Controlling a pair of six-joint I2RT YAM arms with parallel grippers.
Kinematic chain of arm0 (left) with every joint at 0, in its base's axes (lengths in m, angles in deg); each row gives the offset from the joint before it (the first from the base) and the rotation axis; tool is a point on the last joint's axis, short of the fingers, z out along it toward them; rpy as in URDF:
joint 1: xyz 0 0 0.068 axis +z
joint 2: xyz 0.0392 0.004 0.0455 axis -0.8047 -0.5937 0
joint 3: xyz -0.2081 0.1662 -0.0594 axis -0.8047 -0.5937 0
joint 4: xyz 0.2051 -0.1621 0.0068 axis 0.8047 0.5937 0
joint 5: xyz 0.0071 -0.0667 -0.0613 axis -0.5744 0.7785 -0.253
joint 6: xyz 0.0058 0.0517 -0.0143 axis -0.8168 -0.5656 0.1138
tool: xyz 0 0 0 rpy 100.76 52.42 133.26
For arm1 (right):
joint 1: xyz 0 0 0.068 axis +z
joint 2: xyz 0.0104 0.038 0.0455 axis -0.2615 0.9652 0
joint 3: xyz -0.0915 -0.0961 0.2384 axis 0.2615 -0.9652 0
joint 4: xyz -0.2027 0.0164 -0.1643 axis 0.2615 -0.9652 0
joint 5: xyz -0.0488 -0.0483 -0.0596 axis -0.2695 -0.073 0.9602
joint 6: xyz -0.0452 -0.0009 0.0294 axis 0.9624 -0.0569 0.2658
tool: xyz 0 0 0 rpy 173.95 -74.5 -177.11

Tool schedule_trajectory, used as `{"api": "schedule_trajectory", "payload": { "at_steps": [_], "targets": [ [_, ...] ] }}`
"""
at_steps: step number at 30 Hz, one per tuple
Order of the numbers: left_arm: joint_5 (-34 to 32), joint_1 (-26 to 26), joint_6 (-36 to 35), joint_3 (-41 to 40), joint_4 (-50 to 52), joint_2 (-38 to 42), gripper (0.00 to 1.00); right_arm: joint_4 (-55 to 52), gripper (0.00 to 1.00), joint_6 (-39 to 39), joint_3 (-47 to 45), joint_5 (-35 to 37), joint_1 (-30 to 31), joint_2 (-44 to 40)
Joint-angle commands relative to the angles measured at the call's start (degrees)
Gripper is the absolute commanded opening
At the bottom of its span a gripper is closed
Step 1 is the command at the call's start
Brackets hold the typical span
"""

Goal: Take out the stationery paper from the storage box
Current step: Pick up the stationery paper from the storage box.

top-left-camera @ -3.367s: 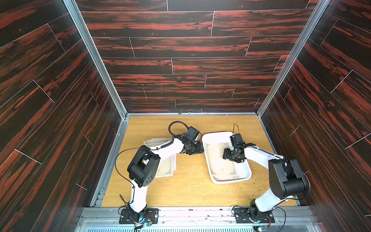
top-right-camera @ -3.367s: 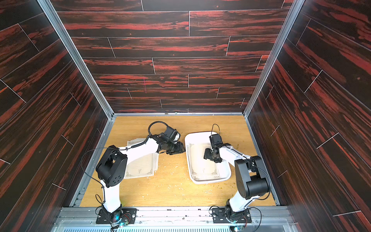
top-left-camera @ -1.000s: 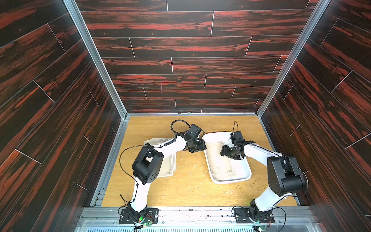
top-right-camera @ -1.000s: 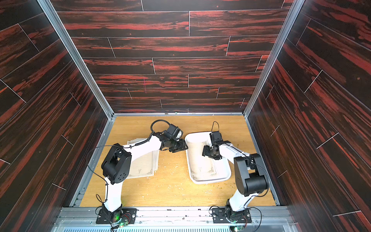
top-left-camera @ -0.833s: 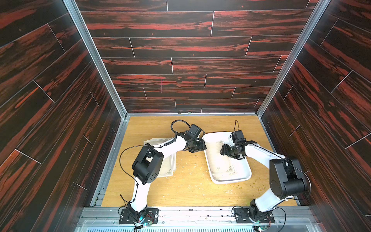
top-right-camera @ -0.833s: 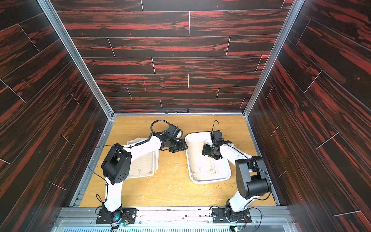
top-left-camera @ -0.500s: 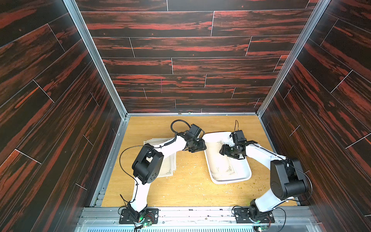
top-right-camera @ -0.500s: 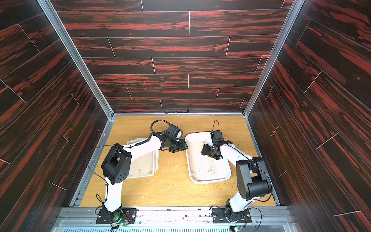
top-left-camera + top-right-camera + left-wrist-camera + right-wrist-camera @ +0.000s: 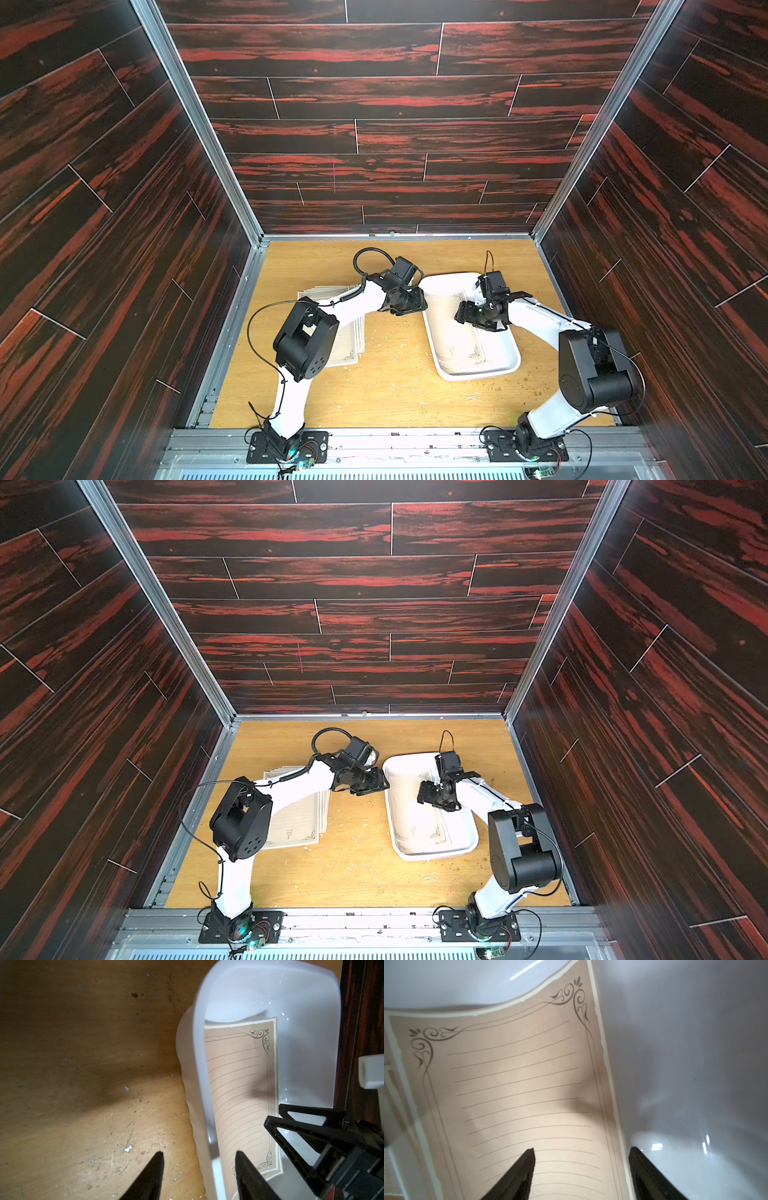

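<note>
Right gripper (image 9: 582, 1167) has risen slightly inside the storage box (image 9: 478, 375); its open jaws straddle the right long edge of the stationery paper (image 9: 519, 1084), which lies near-to-far and curls up the box's left wall. Left gripper (image 9: 198, 1167) straddles that wall's rim; I cannot tell if it pinches.

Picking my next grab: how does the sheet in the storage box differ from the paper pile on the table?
The sheet bows, one long edge riding up the storage box wall; the paper pile lies flat. The sheet sits in the box; the paper pile is fanned on the table, partly under the left arm. Both are cream and ruled.
</note>
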Motion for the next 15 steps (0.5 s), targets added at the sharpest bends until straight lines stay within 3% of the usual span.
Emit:
{"api": "schedule_trajectory", "payload": {
  "at_steps": [1, 15],
  "targets": [
    [0.08, -0.22, -0.01, 0.56, 0.93, -0.03, 0.58, -1.03, 0.76, 0.06, -1.23, 1.02, -0.02, 1.46],
    [-0.23, -0.18, 0.03, 0.57, 1.34, -0.08, 0.58, 0.39, 0.78, 0.04, -3.86, 0.68, -0.04, -0.11]
  ]
}}
